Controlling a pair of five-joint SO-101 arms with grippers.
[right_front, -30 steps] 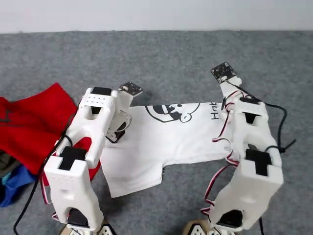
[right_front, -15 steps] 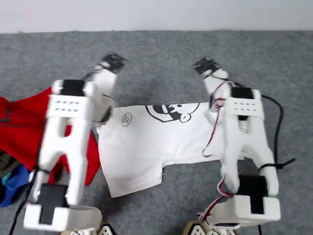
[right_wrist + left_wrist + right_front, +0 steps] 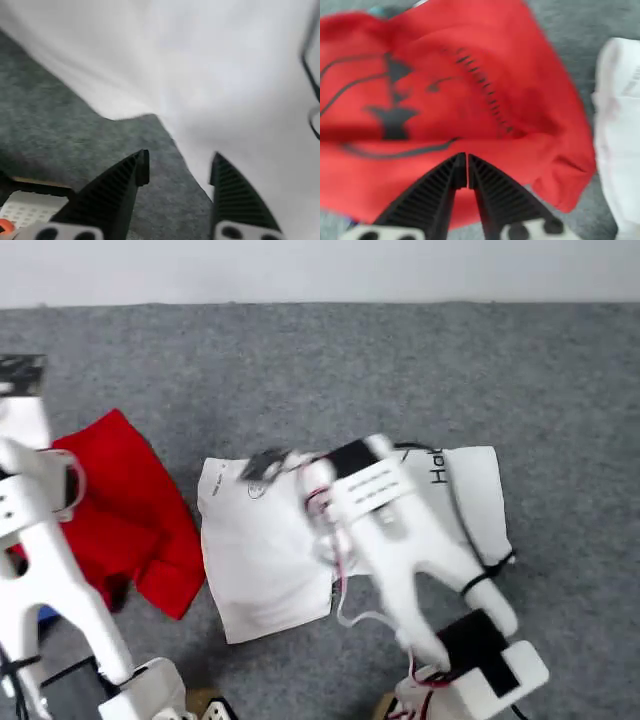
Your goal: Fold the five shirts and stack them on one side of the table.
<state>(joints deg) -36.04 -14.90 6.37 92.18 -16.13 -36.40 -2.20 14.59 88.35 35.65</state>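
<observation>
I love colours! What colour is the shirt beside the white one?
Red shirt, best in left wrist view.

The red shirt (image 3: 120, 495) and white shirt (image 3: 258, 562) are matt, soft cloth.

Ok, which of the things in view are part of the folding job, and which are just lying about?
Part of the job:
white shirt, mid-table
red shirt, crumpled beside it
left gripper, shut, over the red shirt
right gripper, open, at the white shirt's edge

Just there:
grey table covering
pale wall behind the table
</observation>
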